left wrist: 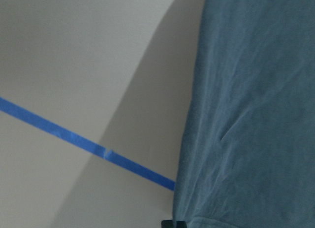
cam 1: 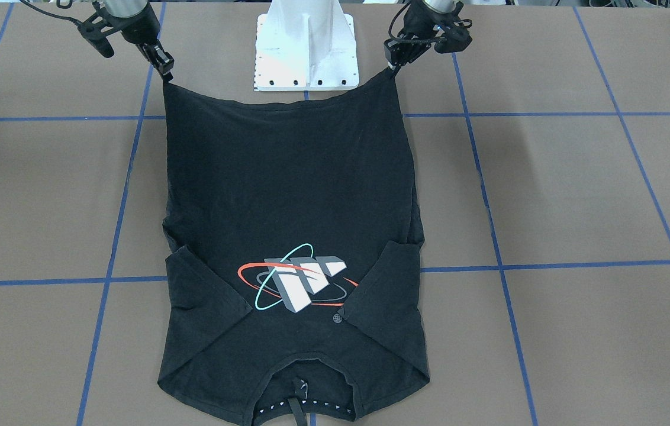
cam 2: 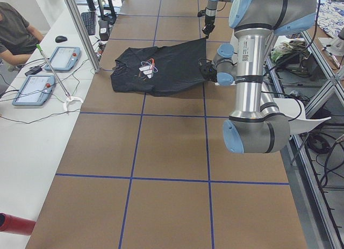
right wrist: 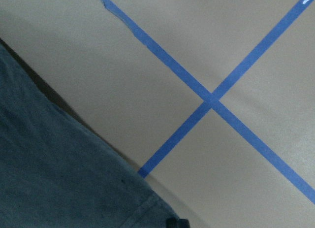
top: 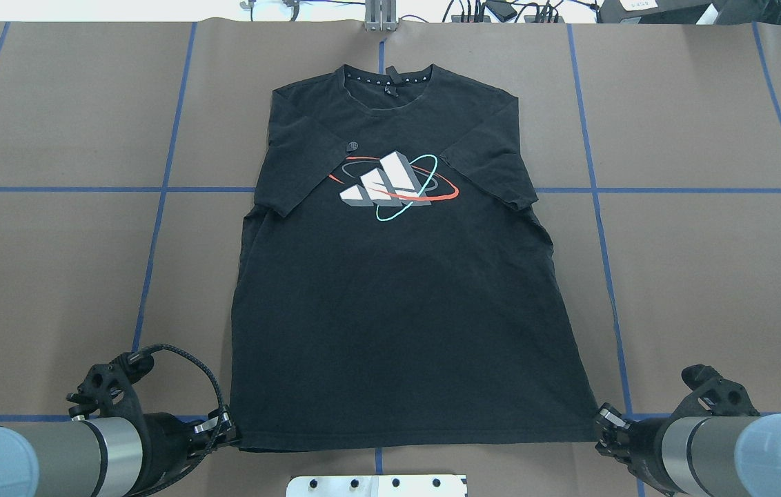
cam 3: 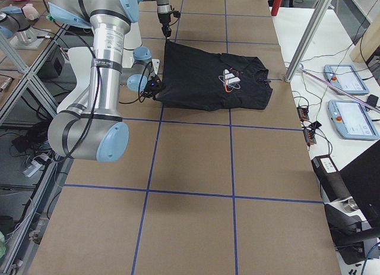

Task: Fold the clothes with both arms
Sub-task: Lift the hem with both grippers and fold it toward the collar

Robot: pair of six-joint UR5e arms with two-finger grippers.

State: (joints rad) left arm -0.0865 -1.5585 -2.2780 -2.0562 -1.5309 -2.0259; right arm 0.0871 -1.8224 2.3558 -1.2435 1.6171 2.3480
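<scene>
Tee (top: pixel 397 310) lies logo-side up on table (top: pixel 52 276), spread lengthwise away from the fingers. L gripper (top: pixel 230 433): fingers nipped narrow on one hem corner, cloth betw. them. R gripper (top: pixel 601 422): same, fingers pinched tight on the other hem corner. In overhead view the hem runs nearly straight from one pair of fingers to the other; in front view it sags a bit in the middle betw. them. Side views: both corners sit up off the table at the fingers, cloth sloping down from there to the flat part further out. Logo (top: pixel 394 183) is well beyond the fingers, twds the far end; collar (top: pixel 390 76) is furthest from them. Both sleeves (top: pixel 304 166) are folded in over the chest, edges just beside the logo, one each side. L arm (top: pixel 52 455) and R arm (top: pixel 742 449) come in low behind their fingers, wrists outboard of the tee. White base (cam 1: pixel 305 47) sits behind the hem, betw. the two grippers, apart from the cloth. Blue tape (top: pixel 156 228) grid on table, w/ lines crossing near each pair of fingers. L wrist cam: black fingertip (left wrist: pixel 168 223) at bottom edge, cloth rising from it up one side, a tape line running under the cloth edge. R wrist cam: fingertip (right wrist: pixel 177 222) at bottom edge, cloth in the corner beside it, tape cross beyond on bare table.
</scene>
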